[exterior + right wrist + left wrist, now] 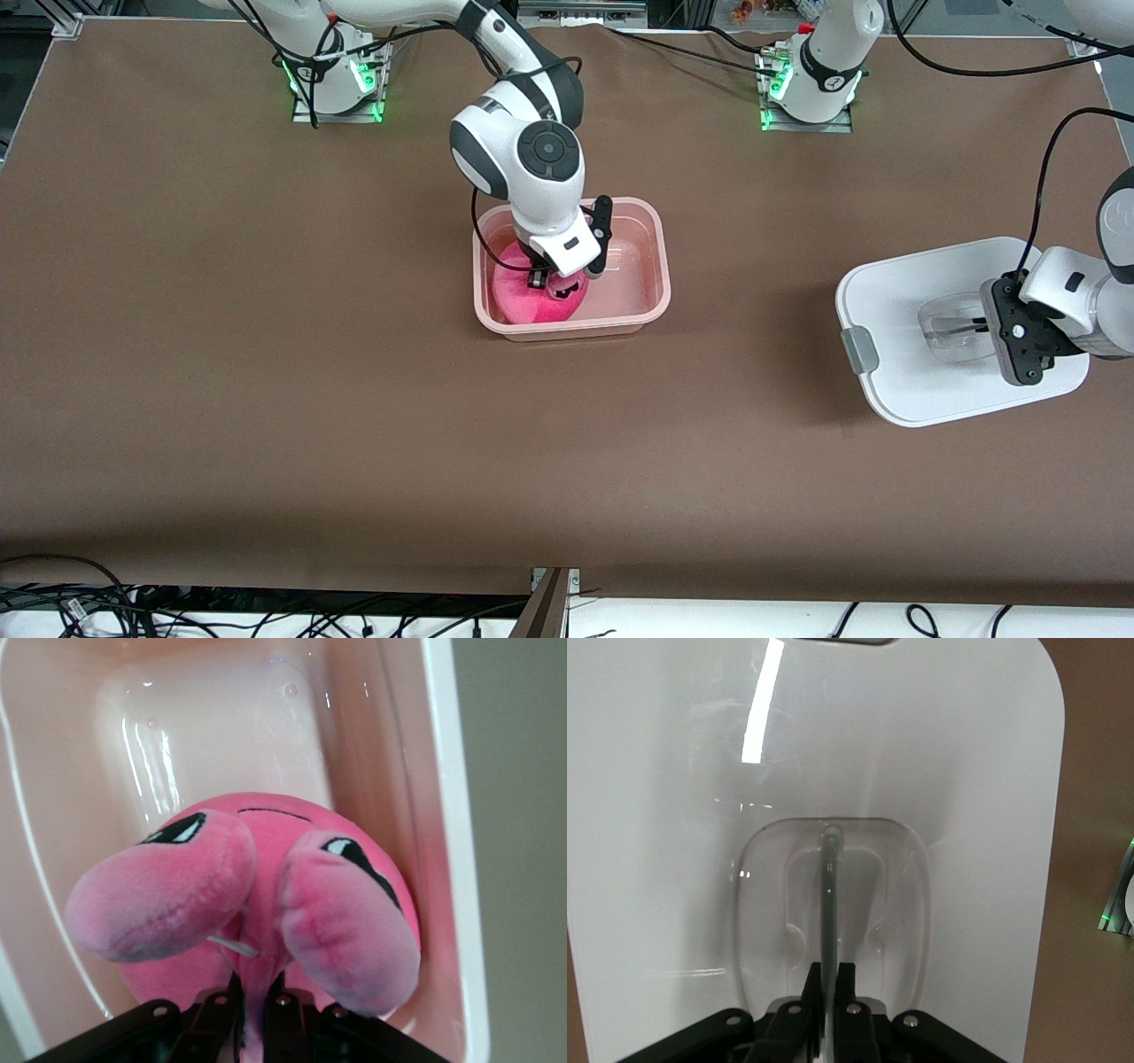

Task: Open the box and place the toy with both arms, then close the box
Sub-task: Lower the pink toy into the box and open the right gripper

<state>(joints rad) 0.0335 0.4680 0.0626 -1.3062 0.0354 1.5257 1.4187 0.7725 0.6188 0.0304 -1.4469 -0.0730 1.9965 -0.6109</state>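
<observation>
The pink translucent box (651, 266) stands open at the table's middle, its lid off. The pink plush toy (523, 297) sits inside it at the right arm's end. My right gripper (551, 282) is shut on a fold of the toy (266, 904), between its two lighter pink ears, inside the box (443, 815). The white lid (895, 292) is toward the left arm's end of the table, with a grey clip (858, 349) on its side. My left gripper (982, 324) is shut on the lid's clear handle (828, 904) in the middle of the lid (966, 815).
The two arm bases (341, 84) (811, 93) stand along the table's edge farthest from the front camera. Cables lie past the table's near edge (549, 589). Bare brown table (354, 399) surrounds the box and lid.
</observation>
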